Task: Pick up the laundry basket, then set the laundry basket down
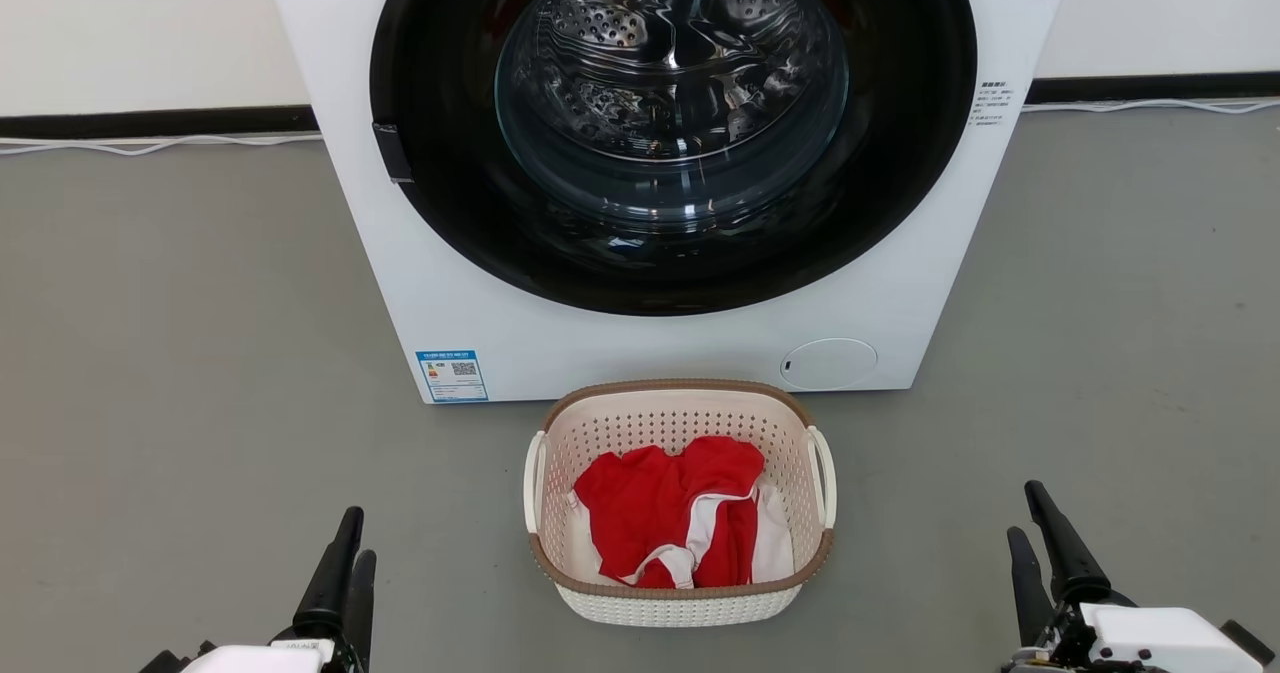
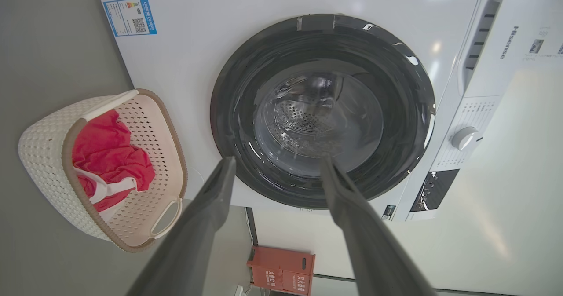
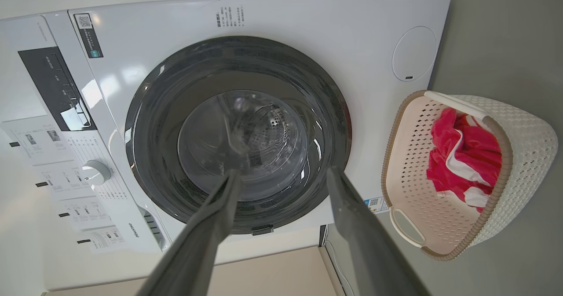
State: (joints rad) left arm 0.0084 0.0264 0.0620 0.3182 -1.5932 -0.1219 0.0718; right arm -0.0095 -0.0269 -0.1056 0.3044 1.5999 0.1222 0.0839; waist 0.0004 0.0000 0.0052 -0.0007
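Observation:
The laundry basket [image 1: 680, 603] stands on the grey floor just in front of the washing machine, midway between my two grippers. It is cream-white and perforated, with a brown rim and a white loop handle on each side. A red and white garment [image 1: 650, 503] lies inside it. My left gripper [image 1: 358, 538] hovers at the lower left, well clear of the basket, its fingers apart and empty. At the lower right my right gripper [image 1: 1022, 511] is likewise open and empty. The left wrist view has the basket [image 2: 44, 155] left of the open left gripper [image 2: 277, 162]. The right wrist view has the basket [image 3: 528, 133] right of the open right gripper [image 3: 285, 173].
A white front-loading washing machine [image 1: 450, 303] with a dark round glass door stands directly behind the basket. Grey floor stretches to either side. White cables [image 1: 150, 143] run along the wall base. An orange box [image 2: 281, 272] sits by the wall in the left wrist view.

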